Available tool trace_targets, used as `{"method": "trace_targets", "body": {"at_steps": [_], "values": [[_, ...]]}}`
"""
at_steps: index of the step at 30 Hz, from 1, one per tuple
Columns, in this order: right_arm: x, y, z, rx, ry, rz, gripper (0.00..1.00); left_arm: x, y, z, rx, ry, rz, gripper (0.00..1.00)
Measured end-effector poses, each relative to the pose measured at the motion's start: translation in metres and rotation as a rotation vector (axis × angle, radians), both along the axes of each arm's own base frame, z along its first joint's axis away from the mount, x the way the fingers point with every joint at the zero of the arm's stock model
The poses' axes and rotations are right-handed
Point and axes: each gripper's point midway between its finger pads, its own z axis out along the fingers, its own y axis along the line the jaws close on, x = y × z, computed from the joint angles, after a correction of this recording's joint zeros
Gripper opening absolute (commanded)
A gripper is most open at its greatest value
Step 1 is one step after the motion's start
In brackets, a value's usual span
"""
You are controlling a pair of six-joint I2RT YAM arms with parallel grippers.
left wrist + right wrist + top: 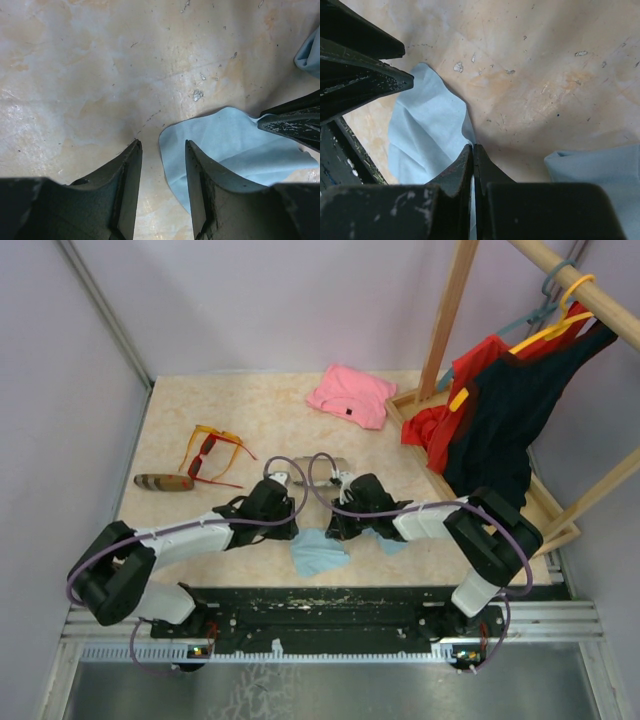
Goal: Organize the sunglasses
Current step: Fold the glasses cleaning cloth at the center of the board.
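The two pairs of sunglasses lie together at the far left of the table in the top view, the orange-amber pair point(216, 434) behind the red pair with dark lenses point(205, 459). Neither wrist view shows them. My left gripper point(288, 531) point(162, 142) is open and empty, low over the table, with the edge of a light blue cloth point(235, 145) under its right finger. My right gripper point(336, 529) point(472, 146) is shut on the edge of that same cloth point(318, 552) point(422, 125). Both grippers are well to the right of the sunglasses.
A brown case point(163, 482) lies near the sunglasses. A grey-patterned case point(327, 466) sits behind the grippers, partly hidden. A second light blue cloth point(393, 544) point(600, 170) lies under the right arm. A pink garment point(350, 394) is at the back, a wooden clothes rack point(520, 390) at the right.
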Motion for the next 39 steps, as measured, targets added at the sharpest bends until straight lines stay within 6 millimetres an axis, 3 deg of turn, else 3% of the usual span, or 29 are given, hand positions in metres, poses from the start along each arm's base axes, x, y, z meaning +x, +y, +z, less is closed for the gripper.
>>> {"method": "trace_targets", "body": {"at_steps": [30,39], "values": [[0.008,-0.005,0.000,0.027,0.016,-0.050,0.00,-0.011,-0.009,-0.007,0.123,0.005,-0.094,0.36],[0.008,-0.005,0.000,0.027,0.016,-0.050,0.00,-0.011,-0.016,-0.009,0.176,-0.021,-0.103,0.29]]}}
